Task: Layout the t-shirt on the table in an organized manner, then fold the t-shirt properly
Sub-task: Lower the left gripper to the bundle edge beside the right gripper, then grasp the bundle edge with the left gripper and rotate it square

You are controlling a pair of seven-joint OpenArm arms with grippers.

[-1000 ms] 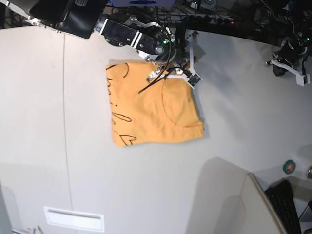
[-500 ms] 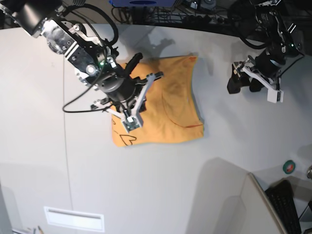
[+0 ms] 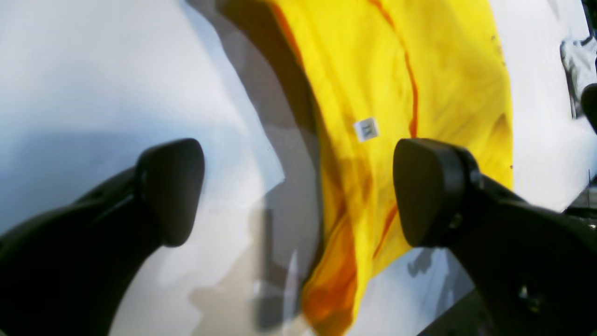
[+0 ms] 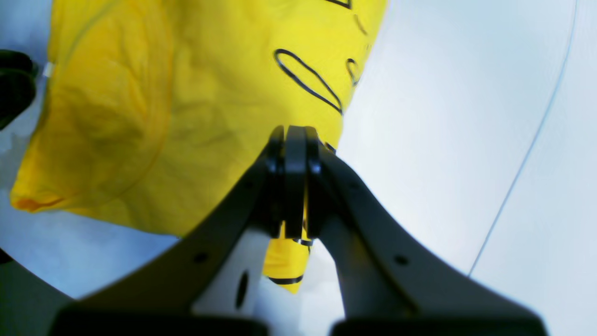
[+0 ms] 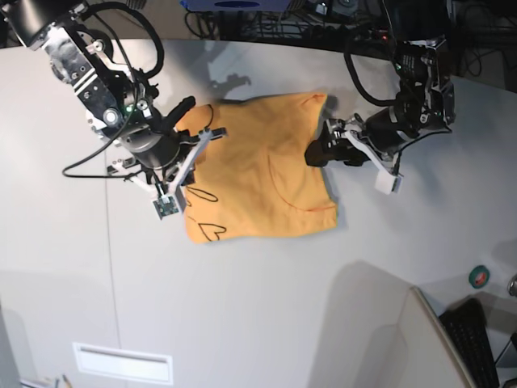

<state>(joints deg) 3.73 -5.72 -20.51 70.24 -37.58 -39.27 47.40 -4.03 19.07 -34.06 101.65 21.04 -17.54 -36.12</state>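
The orange-yellow t-shirt point(image 5: 266, 170) lies folded into a rough square on the white table point(image 5: 258, 307), black lettering along its left side. My right gripper point(image 5: 179, 162) is shut over that left edge; in the right wrist view its closed fingers point(image 4: 289, 154) stand above the lettered cloth point(image 4: 186, 116), and whether they pinch it I cannot tell. My left gripper point(image 5: 323, 144) is open at the shirt's right edge. In the left wrist view its fingers point(image 3: 172, 186) spread wide over the shirt's edge point(image 3: 373, 93) and bare table point(image 3: 93, 70), holding nothing.
A thin dark seam point(image 5: 109, 202) runs down the table left of the shirt. A small green round thing point(image 5: 479, 276), a keyboard point(image 5: 472, 339) and a grey panel point(image 5: 388, 323) sit at the front right. A white slot point(image 5: 121, 362) is front left.
The right arm swung from the shirt's top edge to its left edge, still shut. The left arm came in from the far right to the shirt's right edge and opened its jaws.
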